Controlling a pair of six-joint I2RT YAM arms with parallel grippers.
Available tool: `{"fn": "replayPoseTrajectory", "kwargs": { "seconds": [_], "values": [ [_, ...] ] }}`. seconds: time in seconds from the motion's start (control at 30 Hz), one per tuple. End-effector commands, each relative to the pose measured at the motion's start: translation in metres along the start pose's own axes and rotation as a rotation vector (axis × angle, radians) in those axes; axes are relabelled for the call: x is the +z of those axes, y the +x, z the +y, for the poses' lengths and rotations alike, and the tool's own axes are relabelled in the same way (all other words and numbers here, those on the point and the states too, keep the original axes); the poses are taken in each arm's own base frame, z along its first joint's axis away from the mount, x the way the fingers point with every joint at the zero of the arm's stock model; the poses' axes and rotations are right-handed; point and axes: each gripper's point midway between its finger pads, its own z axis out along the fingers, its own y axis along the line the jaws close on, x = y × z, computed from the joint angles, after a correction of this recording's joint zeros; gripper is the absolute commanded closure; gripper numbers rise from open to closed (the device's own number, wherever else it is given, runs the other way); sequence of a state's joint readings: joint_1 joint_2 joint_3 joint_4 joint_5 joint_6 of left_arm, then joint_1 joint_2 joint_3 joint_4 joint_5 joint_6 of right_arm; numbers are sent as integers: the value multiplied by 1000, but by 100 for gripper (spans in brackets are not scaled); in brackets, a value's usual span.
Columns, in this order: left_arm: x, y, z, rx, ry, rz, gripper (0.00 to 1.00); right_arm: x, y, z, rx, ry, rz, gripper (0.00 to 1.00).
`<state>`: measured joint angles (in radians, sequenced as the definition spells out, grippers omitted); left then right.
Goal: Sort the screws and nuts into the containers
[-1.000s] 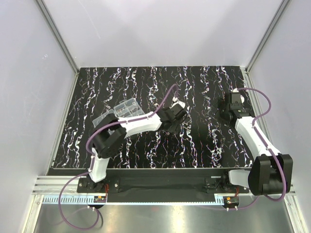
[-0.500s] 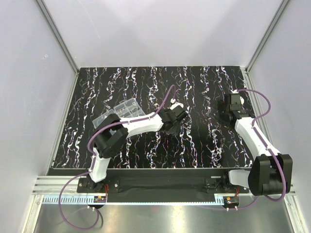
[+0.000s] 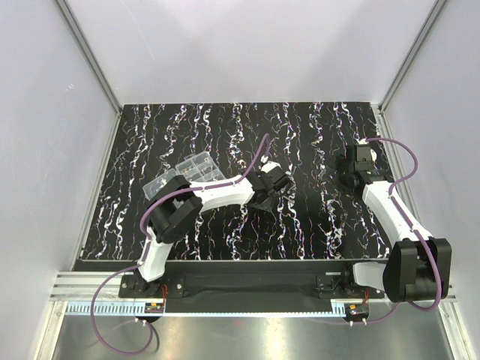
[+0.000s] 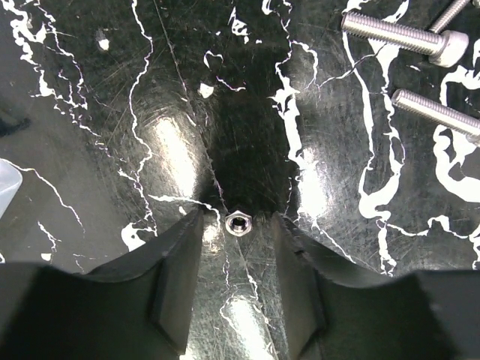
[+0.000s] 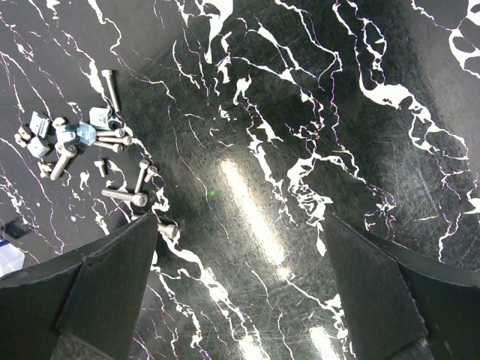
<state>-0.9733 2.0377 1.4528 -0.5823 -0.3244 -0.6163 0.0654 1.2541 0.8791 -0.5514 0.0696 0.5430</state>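
With the left gripper point(image 4: 238, 220) low on the table point(image 4: 112, 112), its jaws part open and gripping nothing, the likely slip is that the thin nut point(image 4: 237, 223) tips or squirts out when the pads meet it off-centre. It lies flat between the fingertips, a sliver of bare top on each side. Farther off lie two long screws point(image 4: 405, 36). The containers point(image 3: 186, 172) sit well apart to the left, and the right gripper point(image 5: 240, 221) hangs wide open, empty.
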Motion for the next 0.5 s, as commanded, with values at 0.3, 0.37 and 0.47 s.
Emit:
{"fn": "replayPoseTrajectory", "kwargs": {
  "seconds": [0.3,0.37,0.47],
  "values": [
    [6,-1,-3,-37,2,-13,64,-2,-4,-4,-15,18,-29,0],
    [6,1,-2,-39,-1,-10,64,-2,-4,-4,-14,16,-31,0],
    [8,5,-2,-40,-1,-2,64,-2,-3,-4,-12,17,-28,0]
  ]
}}
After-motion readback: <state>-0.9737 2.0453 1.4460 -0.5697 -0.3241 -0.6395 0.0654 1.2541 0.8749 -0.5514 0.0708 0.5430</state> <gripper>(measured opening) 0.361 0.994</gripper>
